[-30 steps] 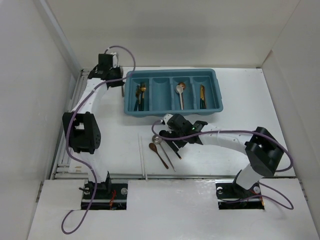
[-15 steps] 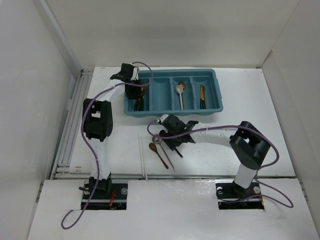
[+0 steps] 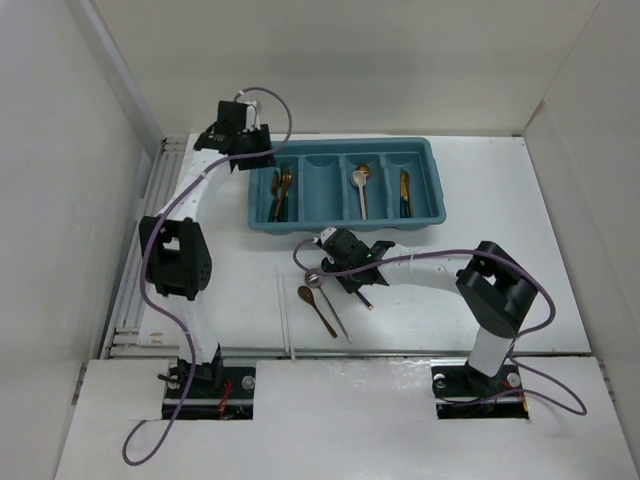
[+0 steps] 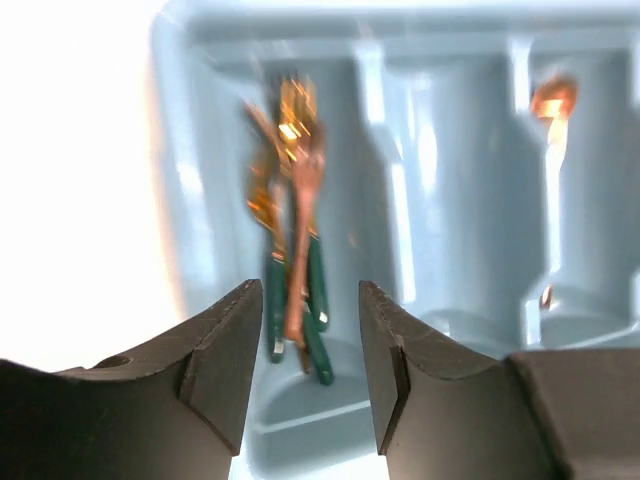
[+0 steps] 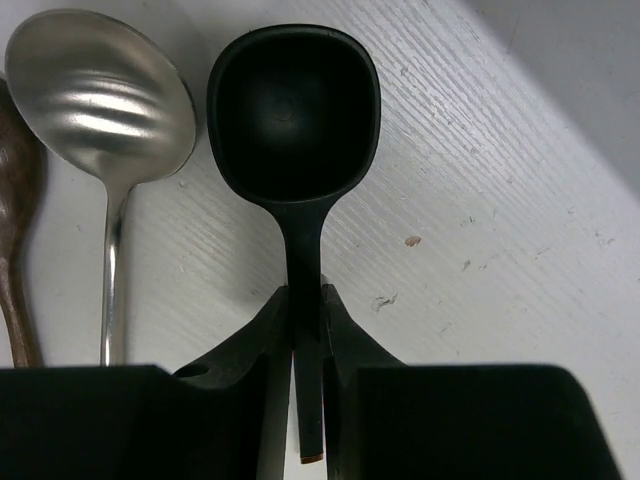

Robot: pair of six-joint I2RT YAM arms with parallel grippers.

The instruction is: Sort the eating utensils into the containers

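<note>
The teal tray (image 3: 440, 205) holds the containers, four slots side by side. Copper forks with green handles (image 4: 295, 240) lie in the leftmost slot (image 3: 282, 192). My left gripper (image 4: 305, 345) hovers open and empty over that slot's near end, at the tray's left end (image 3: 256, 158). A spoon (image 3: 361, 180) lies in the third slot and a copper knife (image 3: 404, 190) in the fourth. In front of the tray my right gripper (image 5: 305, 300) is shut on the handle of a black spoon (image 5: 293, 110), low on the table (image 3: 343, 277).
Beside the black spoon lie a silver spoon (image 5: 100, 95) and a brown spoon (image 5: 18, 200), also visible from above: silver spoon (image 3: 313, 278), brown spoon (image 3: 320, 310). A thin white chopstick (image 3: 283, 310) lies to their left. White walls enclose the table.
My left gripper swung over the tray's leftmost slot, opened, and drew back a little to the left. My right gripper closed on the black spoon's handle.
</note>
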